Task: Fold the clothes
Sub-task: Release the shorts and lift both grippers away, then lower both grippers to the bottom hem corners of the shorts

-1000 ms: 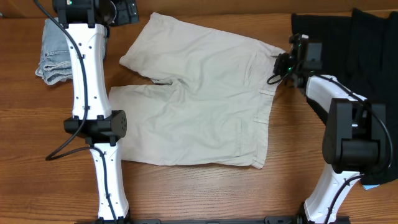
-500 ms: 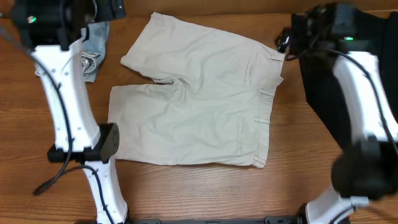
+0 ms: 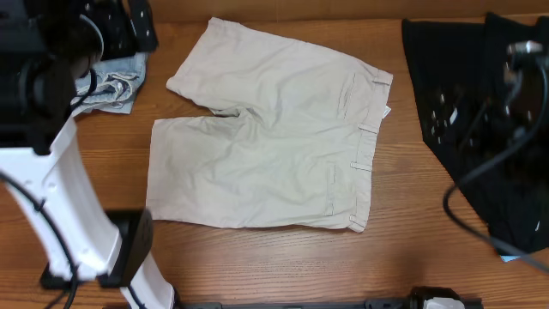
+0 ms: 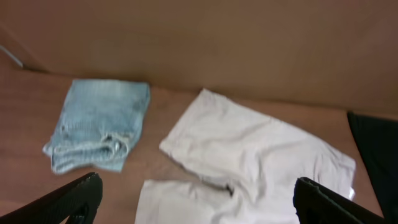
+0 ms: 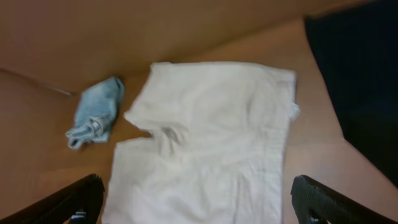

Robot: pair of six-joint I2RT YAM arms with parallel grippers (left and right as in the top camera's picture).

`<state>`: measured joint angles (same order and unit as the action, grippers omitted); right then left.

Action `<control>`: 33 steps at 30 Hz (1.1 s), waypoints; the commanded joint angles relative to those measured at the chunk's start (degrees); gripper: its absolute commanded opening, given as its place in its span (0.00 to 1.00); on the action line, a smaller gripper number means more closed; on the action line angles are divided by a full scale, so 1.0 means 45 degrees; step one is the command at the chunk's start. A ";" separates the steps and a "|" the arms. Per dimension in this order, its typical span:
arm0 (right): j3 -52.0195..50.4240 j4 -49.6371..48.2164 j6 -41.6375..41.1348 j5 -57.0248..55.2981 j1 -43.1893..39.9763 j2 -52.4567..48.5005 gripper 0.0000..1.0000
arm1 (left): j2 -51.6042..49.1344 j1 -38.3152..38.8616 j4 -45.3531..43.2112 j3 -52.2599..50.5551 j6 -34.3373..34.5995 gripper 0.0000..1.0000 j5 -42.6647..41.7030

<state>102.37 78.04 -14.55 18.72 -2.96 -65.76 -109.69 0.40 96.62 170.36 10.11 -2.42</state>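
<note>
A: Both arms are up and away. The right gripper (image 5: 199, 199) has let go of the waistband corner, and its jaws are spread wide.

B: Left gripper (image 4: 198, 202) too, wide apart and holding nothing. The shorts (image 3: 274, 146) lie flat in the middle of the table (image 3: 412, 257), waistband to the right — laid out, I'd say, but no fold made yet.

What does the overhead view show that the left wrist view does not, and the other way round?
Only overhead: the shorts' waistband and near leg in full, and the white left arm. Only left wrist: the left pincer, open, and the brown wall. Both: the shorts, the blue denim garment, a black garment and the wooden table.
</note>
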 commanded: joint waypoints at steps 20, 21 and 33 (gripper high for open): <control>-0.7616 0.0325 -0.2880 -0.1248 0.3317 0.1506 1.00 | 0.5401 -0.0928 -0.4469 -1.8773 0.3721 1.00 -0.0335; -0.8063 -0.0053 -0.3050 -0.1253 0.3589 0.1477 1.00 | 0.5634 -0.1132 -0.4954 -1.9564 0.4221 1.00 -0.0335; -1.0418 -0.2361 -0.3167 -0.1243 0.4279 0.0325 1.00 | 0.6207 -0.3016 -0.7854 -2.6185 1.1502 1.00 0.1234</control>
<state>56.45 68.25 -28.32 13.13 15.92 -63.07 -82.52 -10.35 64.03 57.84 49.23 -0.84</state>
